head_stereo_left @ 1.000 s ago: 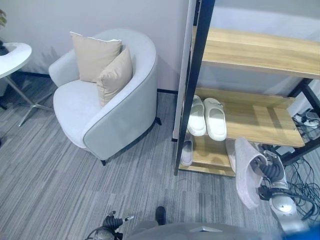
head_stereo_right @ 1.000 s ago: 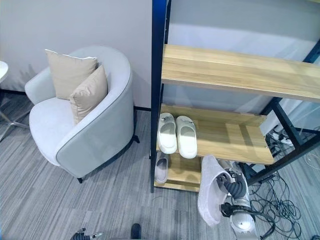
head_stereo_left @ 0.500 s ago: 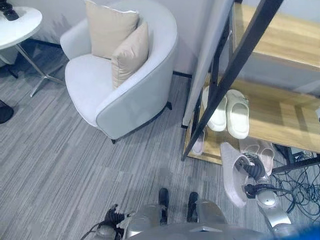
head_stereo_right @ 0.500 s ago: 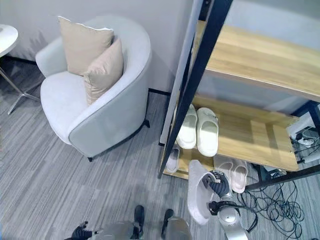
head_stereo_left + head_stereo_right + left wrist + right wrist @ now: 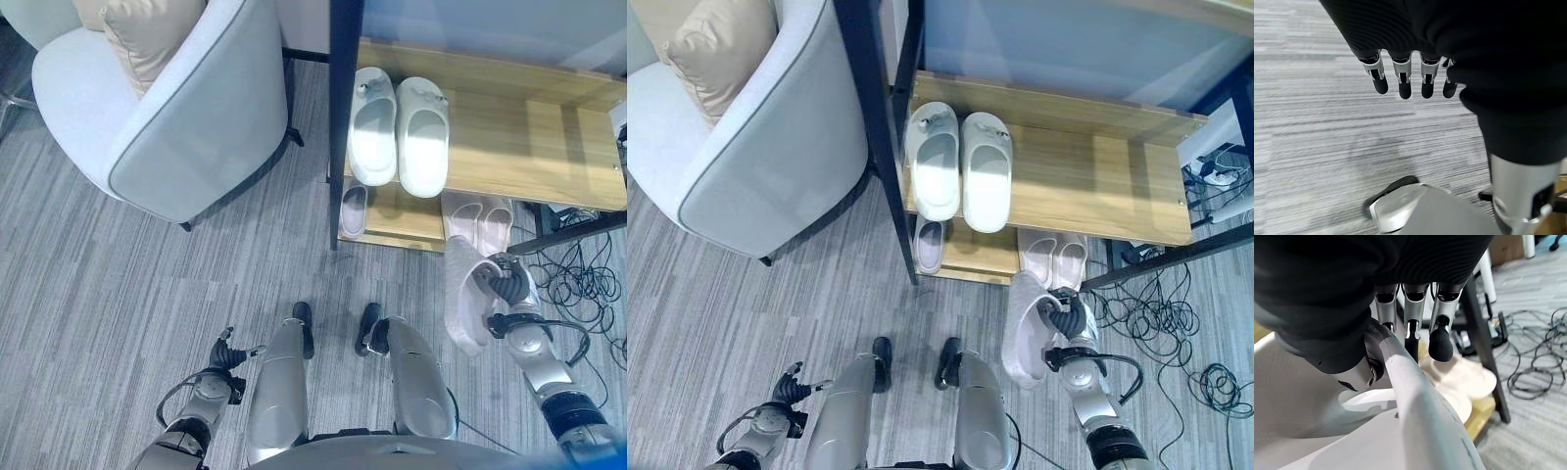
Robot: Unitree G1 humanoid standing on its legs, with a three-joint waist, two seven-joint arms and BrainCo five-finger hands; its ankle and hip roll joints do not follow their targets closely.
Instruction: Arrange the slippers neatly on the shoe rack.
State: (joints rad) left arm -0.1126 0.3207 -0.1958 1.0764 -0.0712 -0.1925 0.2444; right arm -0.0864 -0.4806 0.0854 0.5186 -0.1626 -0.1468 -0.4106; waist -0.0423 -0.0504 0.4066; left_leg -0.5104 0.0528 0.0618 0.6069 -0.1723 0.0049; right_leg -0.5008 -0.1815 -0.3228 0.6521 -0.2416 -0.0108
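1. One pale slipper (image 5: 462, 294) hangs in the right hand (image 5: 505, 291), seen from the left eye: the fingers are curled round its edge, and it is held on its side above the carpet, just in front of the shoe rack's (image 5: 578, 157) lowest shelf. On the middle shelf a white pair (image 5: 397, 130) sits side by side at the left end, toes toward the back. A pinkish pair (image 5: 479, 221) lies on the lowest shelf near the hand, and a single grey slipper (image 5: 353, 209) lies at that shelf's left end.
2. From the right eye, the left hand (image 5: 789, 384) hangs low over the carpet beside the armchair (image 5: 774, 157), well apart from the rack.
3. In the left wrist view, the left hand's fingers (image 5: 1401, 78) are relaxed and straight, holding nothing.
4. In the right wrist view, the right hand's fingers (image 5: 1440, 328) and thumb pinch the slipper's rim, with the pinkish pair just past them.
5. To do this step well, I would turn the held slipper sole-down before lowering it, line its toe up with the slippers already on the rack, and place it flat beside its match. Keep it clear of the dark post.
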